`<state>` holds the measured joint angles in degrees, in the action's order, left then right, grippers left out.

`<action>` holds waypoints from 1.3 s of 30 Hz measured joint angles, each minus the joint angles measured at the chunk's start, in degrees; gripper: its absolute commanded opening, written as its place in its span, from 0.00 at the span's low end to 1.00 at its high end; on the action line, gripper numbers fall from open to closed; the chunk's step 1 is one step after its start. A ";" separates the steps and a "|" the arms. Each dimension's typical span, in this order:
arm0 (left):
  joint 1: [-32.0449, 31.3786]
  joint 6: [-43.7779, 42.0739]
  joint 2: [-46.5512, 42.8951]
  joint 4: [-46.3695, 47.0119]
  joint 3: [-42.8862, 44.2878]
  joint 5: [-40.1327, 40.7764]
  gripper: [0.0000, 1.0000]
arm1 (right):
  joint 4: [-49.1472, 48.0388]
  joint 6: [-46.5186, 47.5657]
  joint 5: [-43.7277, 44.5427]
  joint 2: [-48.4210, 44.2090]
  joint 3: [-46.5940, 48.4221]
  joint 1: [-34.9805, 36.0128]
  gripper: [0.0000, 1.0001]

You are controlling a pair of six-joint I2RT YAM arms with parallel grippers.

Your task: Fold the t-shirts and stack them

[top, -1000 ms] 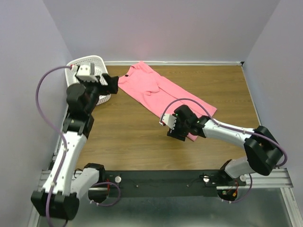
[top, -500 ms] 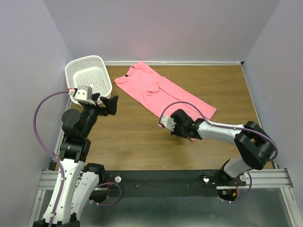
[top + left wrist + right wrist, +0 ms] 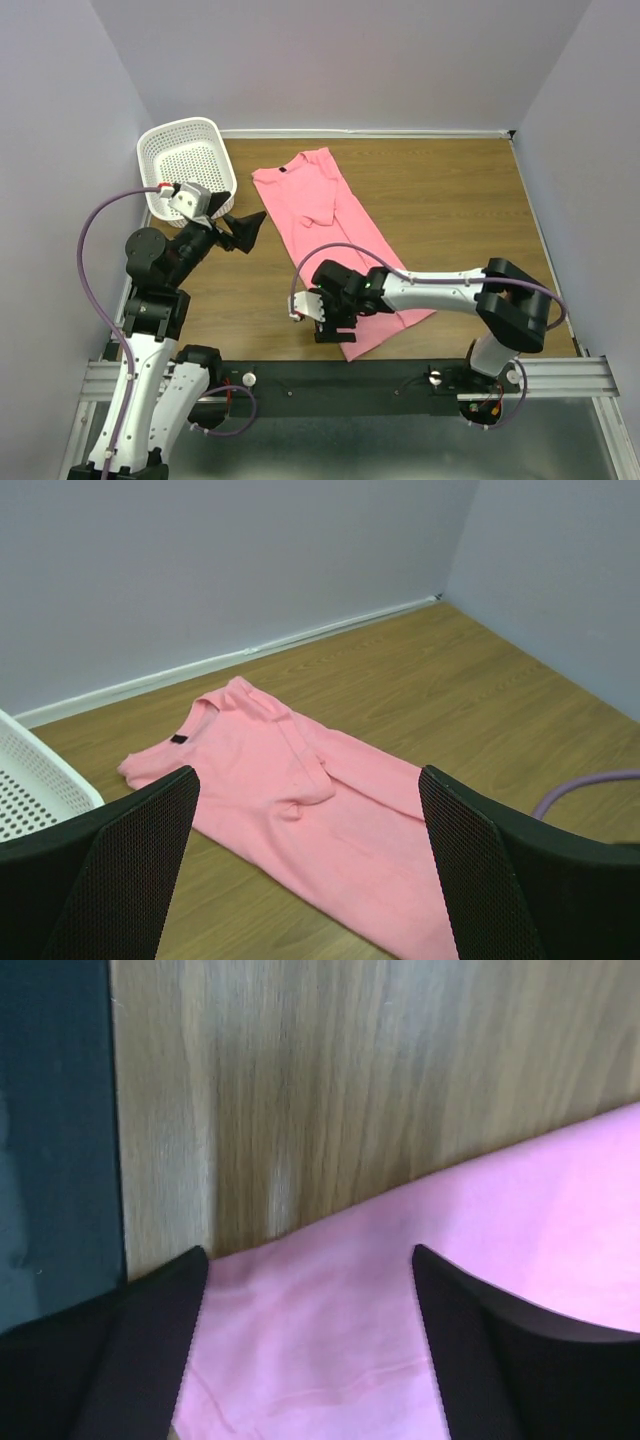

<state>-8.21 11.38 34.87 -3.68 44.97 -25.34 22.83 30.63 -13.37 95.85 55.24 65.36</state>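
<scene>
step: flatten pink t-shirt [image 3: 320, 200] | right fingers [image 3: 150, 1340] apart over hem corner: just let go | left fingers [image 3: 130, 870] apart, hovering

The left arm [image 3: 145, 360] and the right arm [image 3: 440, 288] are both wearing white shells between black joints. A lilac cable [image 3: 85, 245] is looping along each to a white wrist block [image 3: 190, 200], and the left gripper [image 3: 243, 228] is showing black fingers [image 3: 130, 870] with a mesh texture.

Left arm [image 3: 150, 310] raised at frame left; left gripper [image 3: 243, 229] at centre-left, jaws wide apart. Right arm [image 3: 440, 285] reaches leftward; right gripper [image 3: 335, 330] lower centre, jaws apart.
</scene>
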 measured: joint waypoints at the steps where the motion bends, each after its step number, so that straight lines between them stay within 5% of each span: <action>1: 0.00 -0.24 0.00 0.31 0.00 -0.94 0.98 | 0.92 -0.02 -1.01 -0.59 0.31 -0.59 0.97; 4: -0.02 -0.74 0.46 2.69 -0.55 -5.81 0.97 | 2.99 1.14 -4.90 -6.01 0.00 -6.47 1.00; 9: -6.73 -1.01 4.52 4.63 -1.46 -9.11 0.93 | 2.32 7.39 -9.92 -25.79 -3.52 -30.42 1.00; 14: -34.21 -1.36 14.80 0.11 2.16 2.19 0.84 | 5.44 23.04 -21.27 -37.18 -8.39 -55.58 0.97; 19: -56.98 2.51 32.37 -8.28 9.27 19.54 0.75 | 18.60 43.56 -32.17 -23.78 -6.47 -71.78 0.87; 22: -63.95 6.08 40.13 -12.28 9.27 25.81 0.68 | 33.18 60.85 -35.41 -11.23 -0.96 -77.24 0.77; 26: -70.62 9.75 50.51 -15.04 9.46 31.82 0.62 | 42.82 72.17 -37.13 -1.14 4.39 -78.18 0.76; 32: -76.37 12.48 62.60 -17.73 10.95 37.70 0.58 | 50.27 79.47 -38.62 -2.54 2.64 -78.18 0.77; 39: -76.94 14.27 66.23 -19.63 15.30 41.40 0.53 | 52.39 81.00 -39.87 -5.33 1.55 -78.18 0.78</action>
<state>-85.14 25.65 101.10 -23.31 60.27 16.05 75.22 111.63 -53.23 90.52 56.80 -12.82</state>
